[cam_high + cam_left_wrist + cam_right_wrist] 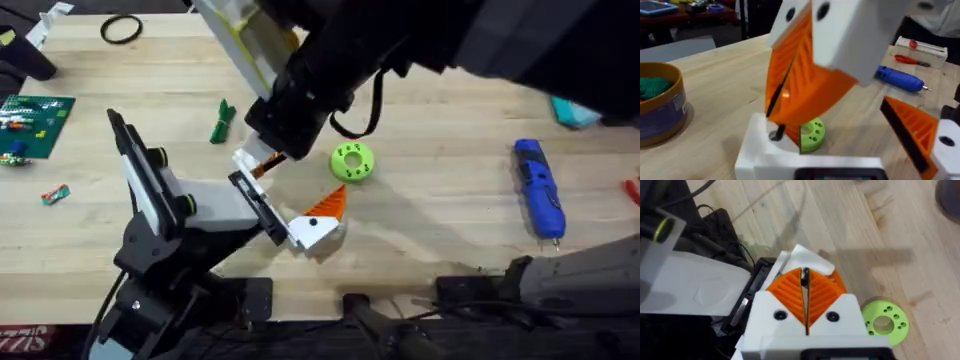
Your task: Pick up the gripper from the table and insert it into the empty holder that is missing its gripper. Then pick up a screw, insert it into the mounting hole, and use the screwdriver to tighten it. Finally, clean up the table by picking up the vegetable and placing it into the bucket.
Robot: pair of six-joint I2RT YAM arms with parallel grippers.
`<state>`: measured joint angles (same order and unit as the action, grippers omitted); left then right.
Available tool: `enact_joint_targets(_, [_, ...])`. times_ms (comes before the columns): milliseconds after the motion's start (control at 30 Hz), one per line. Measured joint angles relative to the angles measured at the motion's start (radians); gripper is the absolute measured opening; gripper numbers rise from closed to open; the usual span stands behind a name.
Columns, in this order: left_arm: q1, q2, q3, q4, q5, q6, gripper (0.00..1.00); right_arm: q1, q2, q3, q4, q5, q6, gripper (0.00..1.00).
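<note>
Overhead inventory, placed from the lime-green disc [352,162]. Well left: vegetable [221,122], loose on the desk [440,215]. Just left: right tool [262,163], pads pressed together on a thin dark screw, lowered over the holder. Just below: gripper [322,218], seated at the left tool's end. Well right: screwdriver [538,187], unused.

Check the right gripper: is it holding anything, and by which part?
Apparently a thin dark screw, pinched by its upper end between the right gripper's orange pads, tip at the white block's hole.
</note>
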<state>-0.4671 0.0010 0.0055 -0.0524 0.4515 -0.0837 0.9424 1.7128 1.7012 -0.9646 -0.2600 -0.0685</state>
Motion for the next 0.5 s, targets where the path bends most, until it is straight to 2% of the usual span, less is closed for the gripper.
enact_joint_targets(500, [0.000,0.001,0.000,-0.001,-0.005,-0.015,0.986,0.001,0.031,0.003,0.008,0.000,0.000,0.004])
